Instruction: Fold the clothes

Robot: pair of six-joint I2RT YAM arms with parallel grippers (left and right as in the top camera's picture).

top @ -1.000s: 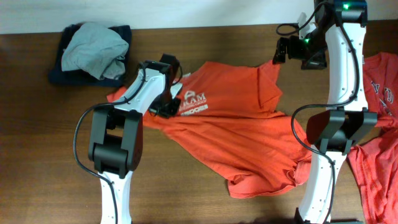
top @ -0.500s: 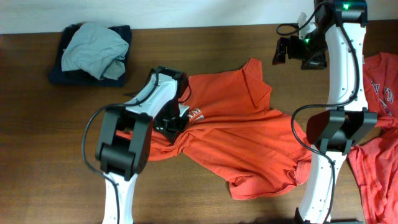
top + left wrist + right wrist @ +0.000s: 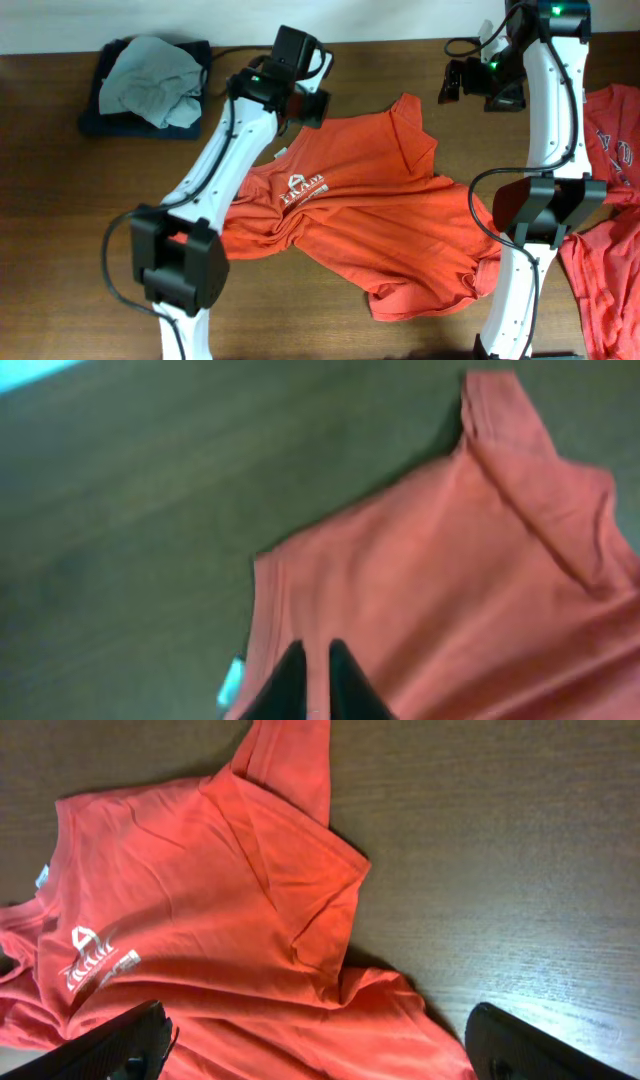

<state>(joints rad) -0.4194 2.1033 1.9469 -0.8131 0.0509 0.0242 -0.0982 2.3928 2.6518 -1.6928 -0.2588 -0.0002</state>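
An orange-red T-shirt point(image 3: 380, 200) lies crumpled across the middle of the wooden table, its white chest logo point(image 3: 300, 188) facing up. My left gripper point(image 3: 303, 112) is at the shirt's far left edge. In the left wrist view its black fingers point(image 3: 290, 682) are pressed together well above the fabric point(image 3: 450, 580) beside the collar tag point(image 3: 232, 682). My right gripper point(image 3: 480, 90) hangs wide open above the table, to the right of the shirt's far sleeve point(image 3: 420, 125). Between its fingertips point(image 3: 318, 1020) the right wrist view shows the shirt point(image 3: 200, 890) and bare wood below, untouched.
A second orange-red shirt point(image 3: 610, 270) with white lettering lies at the table's right edge, behind the right arm. A pile of grey and navy clothes point(image 3: 150, 80) sits at the far left. Bare wood point(image 3: 80, 230) lies to the shirt's left.
My left gripper swung from the shirt's near-left side up to its far edge, rising empty; the bunched left part opened out and the logo turned. The right arm stayed still.
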